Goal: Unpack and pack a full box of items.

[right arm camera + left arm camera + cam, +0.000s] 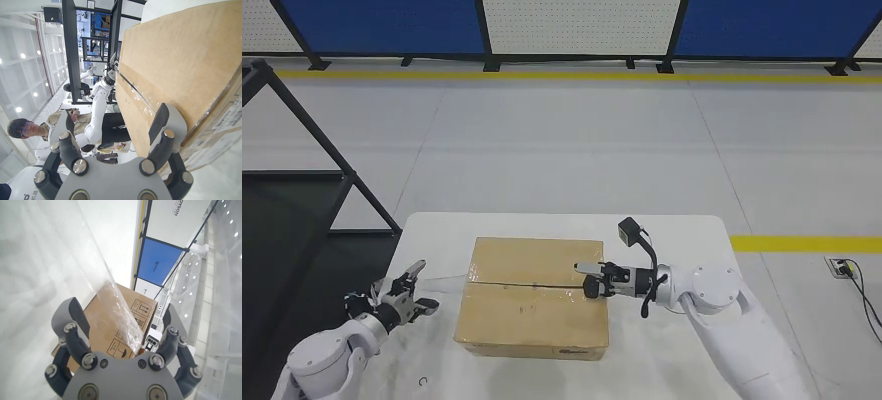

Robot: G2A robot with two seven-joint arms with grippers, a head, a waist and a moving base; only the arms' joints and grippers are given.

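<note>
A closed cardboard box [532, 300] sits in the middle of the white table. A dark slit runs along its top seam [136, 91], under glossy clear tape. My right gripper [593, 280] is open at the box's right edge; one finger [160, 121] rests on the lid near the seam and the other is raised above the lid. My left gripper [420, 287] is open at the left, a short way off the box [117, 325]. A loose strip of clear tape [122, 317] stretches from the box and passes between its fingers. The left gripper [112, 63] shows beyond the box's far edge.
The white table [672, 235] has bare surface on the box's far side and to the right. A black metal frame [317, 140] stands left of the table. A small ring [422, 381] lies near the front left edge.
</note>
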